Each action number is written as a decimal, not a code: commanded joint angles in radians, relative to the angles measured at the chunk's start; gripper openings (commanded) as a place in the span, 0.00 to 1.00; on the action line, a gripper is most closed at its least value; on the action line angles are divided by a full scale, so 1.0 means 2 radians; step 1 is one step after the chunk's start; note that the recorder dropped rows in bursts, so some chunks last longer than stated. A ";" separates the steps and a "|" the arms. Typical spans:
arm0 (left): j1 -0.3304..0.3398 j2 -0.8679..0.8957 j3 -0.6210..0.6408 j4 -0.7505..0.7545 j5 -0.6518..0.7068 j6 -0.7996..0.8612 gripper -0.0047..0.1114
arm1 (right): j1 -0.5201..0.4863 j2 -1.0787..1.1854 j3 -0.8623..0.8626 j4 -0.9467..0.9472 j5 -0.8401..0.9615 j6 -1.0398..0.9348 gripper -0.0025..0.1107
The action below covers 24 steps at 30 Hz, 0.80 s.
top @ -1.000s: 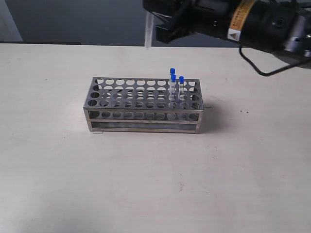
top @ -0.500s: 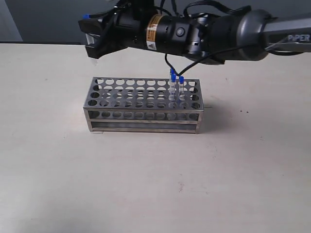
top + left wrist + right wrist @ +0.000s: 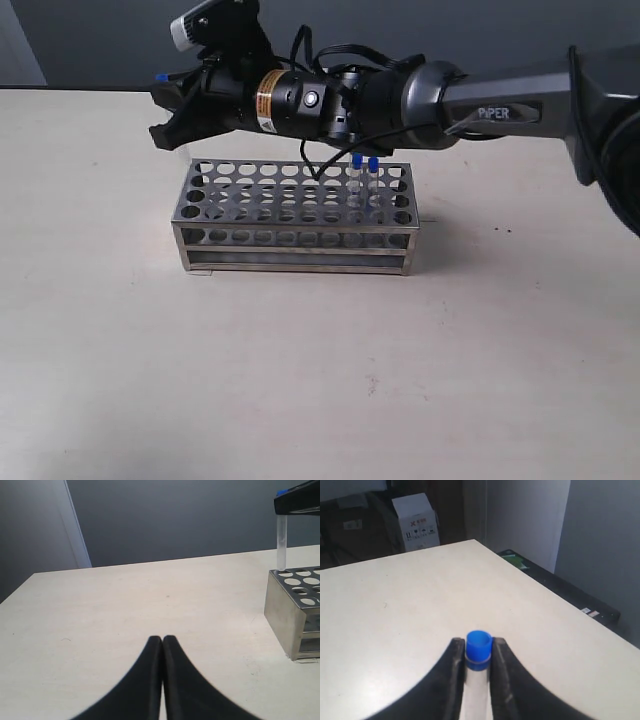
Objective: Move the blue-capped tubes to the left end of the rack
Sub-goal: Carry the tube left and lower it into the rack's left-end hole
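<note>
Heads up: right gripper (image 3: 478,651) pinches one blue-capped tube (image 3: 282,540) by its cap, tip hanging just above the far-left corner of the rack (image 3: 290,215). The left gripper (image 3: 162,641) has its jaws pressed together, holding nothing. Risk: an off-centre tip strikes the rack instead of dropping in, so the tube tilts or slips in that narrow pinch.

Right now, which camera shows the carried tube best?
The left wrist view: the tube hangs nearly full length above the rack end. The right wrist view shows only its cap and part of the pale tube below it, between the fingers; the exterior view only a blue speck.

White "PiPER" lettering on the right arm (image 3: 512,112), yellow label (image 3: 265,108) near its wrist, print too small to read
</note>
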 commanded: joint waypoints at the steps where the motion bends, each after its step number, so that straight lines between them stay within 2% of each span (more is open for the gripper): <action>1: -0.003 0.002 -0.001 0.001 -0.007 0.000 0.04 | 0.000 0.005 -0.010 0.012 0.016 -0.001 0.02; 24: -0.003 0.002 -0.001 0.001 -0.007 0.000 0.04 | 0.000 0.020 -0.015 0.031 0.027 -0.019 0.02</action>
